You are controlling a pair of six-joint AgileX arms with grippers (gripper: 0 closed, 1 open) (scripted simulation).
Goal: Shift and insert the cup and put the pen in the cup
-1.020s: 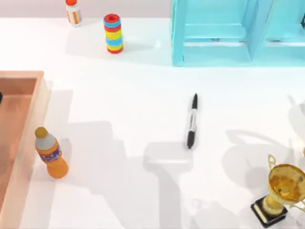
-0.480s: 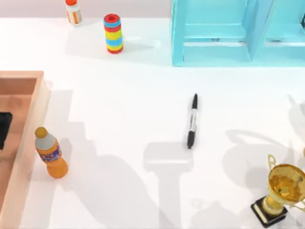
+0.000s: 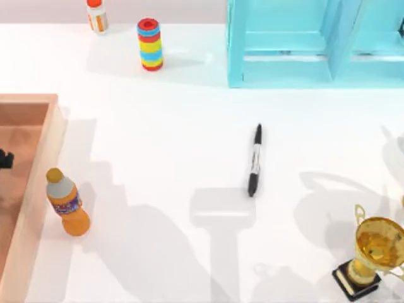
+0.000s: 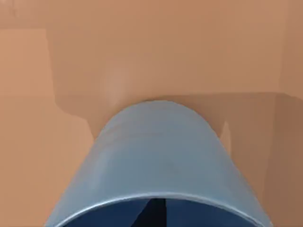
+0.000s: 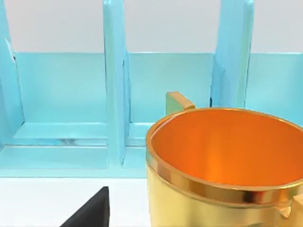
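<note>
My left tool (image 3: 5, 159) sits at the far left edge of the top view, over the wooden tray (image 3: 38, 189). Its wrist camera looks along the side of the blue cup (image 4: 158, 161), which lies right in front of the tool against the tray's brown floor; I cannot tell whether the fingers are closed on it or how wide they stand. The pen (image 3: 254, 160) lies flat on the white tabletop (image 3: 170, 126), well to the right of that tool, nearly lengthwise toward the light blue rack (image 3: 284, 44). An orange bottle (image 3: 68, 203) stands just beside the tray's outer wall. My right arm's wrist view faces the gold trophy (image 5: 227, 161) with the rack behind it.
</note>
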